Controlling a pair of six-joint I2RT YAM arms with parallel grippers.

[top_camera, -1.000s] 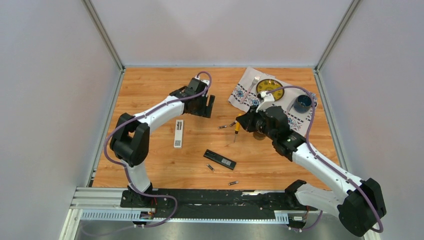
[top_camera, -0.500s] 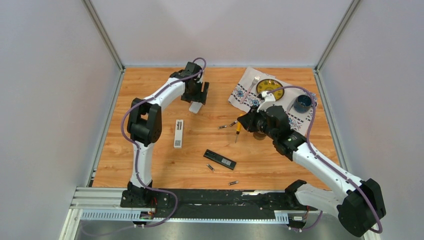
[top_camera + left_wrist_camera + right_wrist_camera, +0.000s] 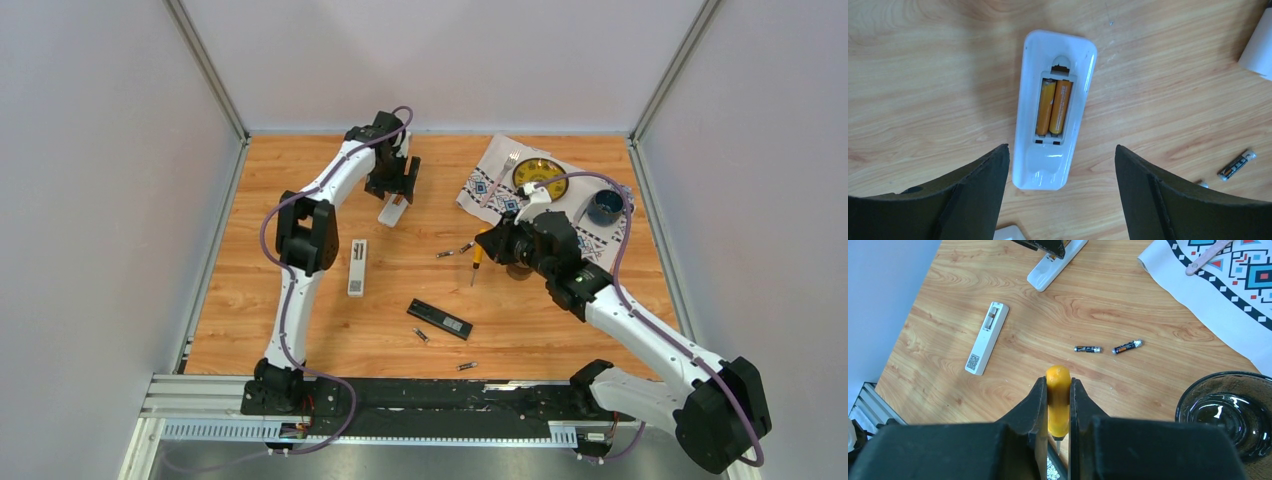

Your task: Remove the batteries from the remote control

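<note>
A white remote control lies back-up on the wooden table, its cover off. Two golden-orange batteries sit side by side in its compartment. My left gripper is open and empty just above its near end, one finger on each side; both show in the top view, the gripper and the remote. My right gripper is shut on a yellow-handled screwdriver. Two dark batteries lie loose ahead of it. Two more lie near the front.
A second white remote and a black remote lie mid-table. A patterned cloth at the back right holds a yellow plate and a blue cup. A glass bowl stands beside my right gripper.
My left gripper has drawn back toward the far edge and uncovered the white remote, which now lies in front of it. The right arm and screwdriver have not moved.
</note>
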